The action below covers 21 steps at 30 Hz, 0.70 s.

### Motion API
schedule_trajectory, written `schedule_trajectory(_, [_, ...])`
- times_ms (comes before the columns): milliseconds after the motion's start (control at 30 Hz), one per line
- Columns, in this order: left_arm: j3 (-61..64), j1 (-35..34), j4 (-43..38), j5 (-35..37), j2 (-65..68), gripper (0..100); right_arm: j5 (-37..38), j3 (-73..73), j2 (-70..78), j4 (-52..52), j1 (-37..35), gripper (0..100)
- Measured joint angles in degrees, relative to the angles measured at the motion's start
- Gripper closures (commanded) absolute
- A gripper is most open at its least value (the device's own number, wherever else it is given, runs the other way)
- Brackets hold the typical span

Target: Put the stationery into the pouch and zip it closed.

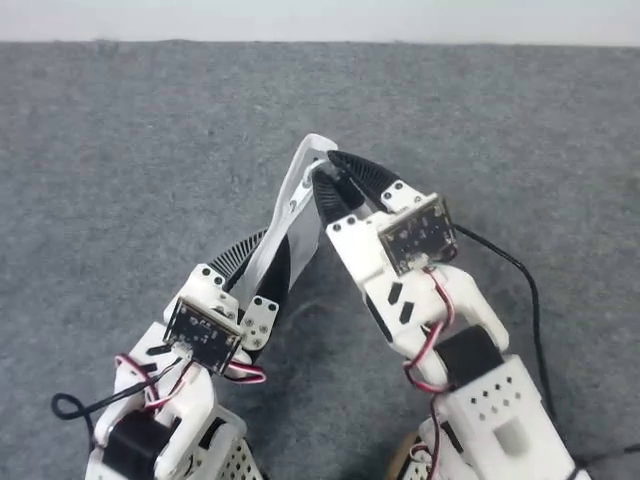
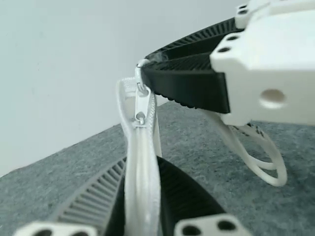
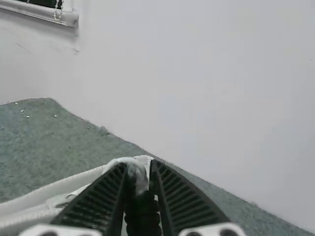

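**Closing the zip.** The pouch (image 1: 292,205) is held up off the table (image 1: 120,150), stretched edge-on between the two arms. The left gripper (image 2: 141,169) is closed down to the pouch's thickness and clamps its body. The right gripper (image 1: 322,180) is pinched almost shut on the white tab at the far end, just beyond the slider (image 2: 140,104). You cannot tell whether that tab is the slider's pull or the pouch's own end, nor whether the stationery is inside. The slider appears to sit at or near the end of its run, so probably only the last part of the zip is left to close. Draw the right gripper straight along the zip line, away from the left. Use the left as a firm anchor so that the fabric is taut. Avoid any twist, because a sideways tug may jam the slider or pull the tab out of the jaws.
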Motion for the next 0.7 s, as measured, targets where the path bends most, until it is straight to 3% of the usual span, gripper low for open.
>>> schedule_trajectory(700, [0.0, 0.0, 0.18, 0.0, 0.09, 99, -0.09, -0.18, 9.49, -10.64, 6.86, 99.1])
